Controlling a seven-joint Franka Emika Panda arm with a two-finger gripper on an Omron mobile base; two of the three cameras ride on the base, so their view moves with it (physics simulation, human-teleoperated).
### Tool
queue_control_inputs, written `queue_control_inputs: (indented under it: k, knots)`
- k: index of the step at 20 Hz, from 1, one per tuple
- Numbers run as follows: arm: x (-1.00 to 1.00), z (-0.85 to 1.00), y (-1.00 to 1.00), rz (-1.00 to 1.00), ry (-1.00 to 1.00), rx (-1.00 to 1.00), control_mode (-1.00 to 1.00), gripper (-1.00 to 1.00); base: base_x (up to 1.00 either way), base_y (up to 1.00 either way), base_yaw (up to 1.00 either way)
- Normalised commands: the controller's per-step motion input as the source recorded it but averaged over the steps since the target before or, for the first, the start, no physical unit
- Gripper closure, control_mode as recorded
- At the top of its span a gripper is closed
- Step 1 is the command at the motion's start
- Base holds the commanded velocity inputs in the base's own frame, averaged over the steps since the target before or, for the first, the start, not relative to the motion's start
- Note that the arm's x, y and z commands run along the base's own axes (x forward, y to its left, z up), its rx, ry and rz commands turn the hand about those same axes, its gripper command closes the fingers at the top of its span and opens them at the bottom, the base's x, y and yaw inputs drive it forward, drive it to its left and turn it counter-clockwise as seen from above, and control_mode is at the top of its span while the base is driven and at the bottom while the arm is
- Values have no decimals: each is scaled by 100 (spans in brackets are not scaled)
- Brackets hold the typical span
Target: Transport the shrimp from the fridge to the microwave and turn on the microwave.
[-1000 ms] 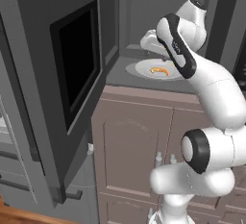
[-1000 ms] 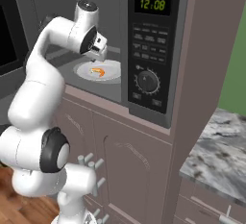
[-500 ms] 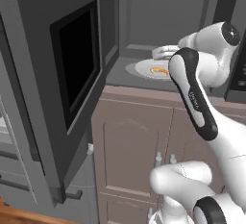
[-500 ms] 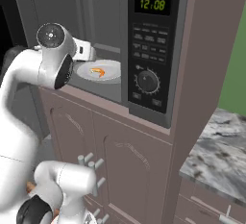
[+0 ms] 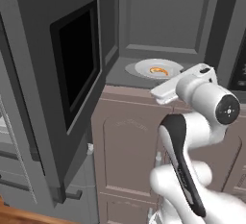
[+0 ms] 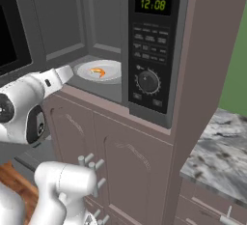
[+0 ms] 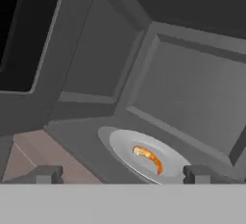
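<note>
Inside the open microwave (image 6: pixel 149 50) the shrimp (image 6: pixel 98 72) lies on the round white plate (image 6: pixel 113 69); the green display (image 6: pixel 150 4) reads 12:08 (other panel markings too small to read), and the gripper (image 7: pixel 122 174) hangs wide open and empty just outside

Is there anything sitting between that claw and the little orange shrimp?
Nothing but bare surface: in the hand view the open claw faces the shrimp across the white plate and the microwave floor.
</note>
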Motion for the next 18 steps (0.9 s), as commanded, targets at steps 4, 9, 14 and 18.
queue_control_inputs:
  k: [4,9,14,18]
  knots:
    - [-88,0,21,0,-10,-50,-100,-100,0,0,0]
    - [-89,-3,24,0,0,-47,-100,-100,0,0,0]
    - [-94,-27,21,-1,-4,-41,-100,-100,0,0,0]
    - [-98,-52,10,-1,-16,-40,-100,-100,0,0,0]
